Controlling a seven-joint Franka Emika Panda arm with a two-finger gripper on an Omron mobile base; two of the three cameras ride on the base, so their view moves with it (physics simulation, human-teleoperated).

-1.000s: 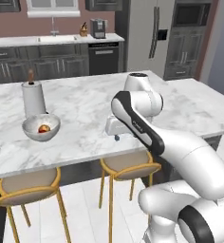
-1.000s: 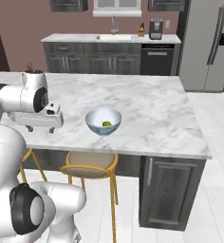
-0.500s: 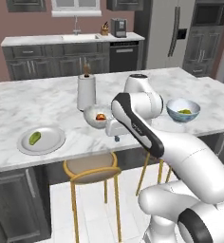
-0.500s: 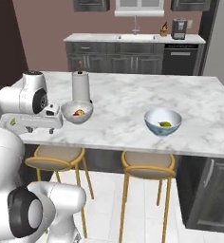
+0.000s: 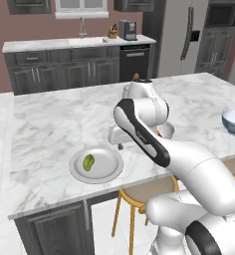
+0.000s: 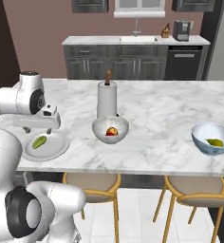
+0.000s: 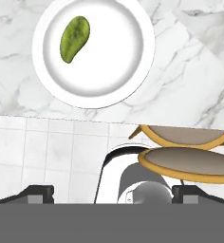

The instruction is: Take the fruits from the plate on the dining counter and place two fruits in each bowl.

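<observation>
Marble counter point(image 6: 156, 123): 1 plate point(image 6: 57, 148) w/ 1 green fruit point(image 6: 39, 142), 2 bowls point(image 6: 110, 129).

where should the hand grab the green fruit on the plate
Take the green fruit across its narrow middle, coming straight down from above. It lies flat and alone on the plate, elongated and slightly curved, so the fingers should close across its short width, not its length. The raised rim makes a low side approach awkward. The hand is open.

The base drives left along the table point(image 5: 50, 124); the plate point(image 5: 107, 172) with the green fruit point(image 5: 89, 162) now sits before the arm.
</observation>
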